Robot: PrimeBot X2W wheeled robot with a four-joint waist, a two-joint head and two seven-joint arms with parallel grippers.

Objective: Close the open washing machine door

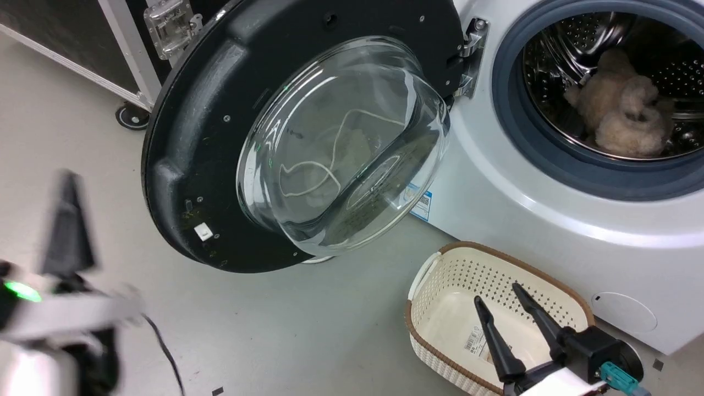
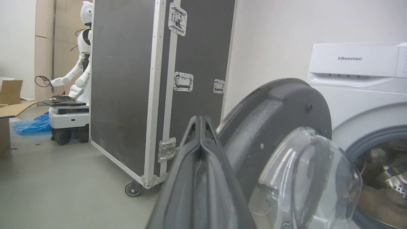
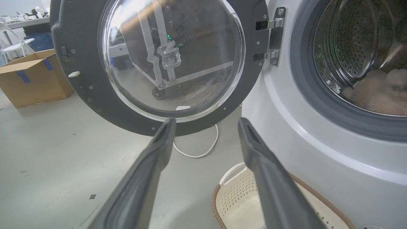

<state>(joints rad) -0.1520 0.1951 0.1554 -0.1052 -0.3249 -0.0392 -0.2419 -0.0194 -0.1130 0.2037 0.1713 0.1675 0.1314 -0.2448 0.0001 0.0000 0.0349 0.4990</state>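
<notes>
The free edge of the washing machine door (image 1: pixel 187 137) lies ahead and right of the empty, clenched left claw (image 2: pixel 200 121). The right claw (image 1: pixel 497 292), spread, looks farther off.

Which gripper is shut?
The left gripper: its fingers are pressed together with nothing between them. The right gripper has its fingers spread apart.

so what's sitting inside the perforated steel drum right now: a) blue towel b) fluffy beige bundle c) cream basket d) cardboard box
b: a fluffy beige bundle lies in the perforated steel drum of the big white washing machine, seen past its open round black glass-windowed door.
</notes>
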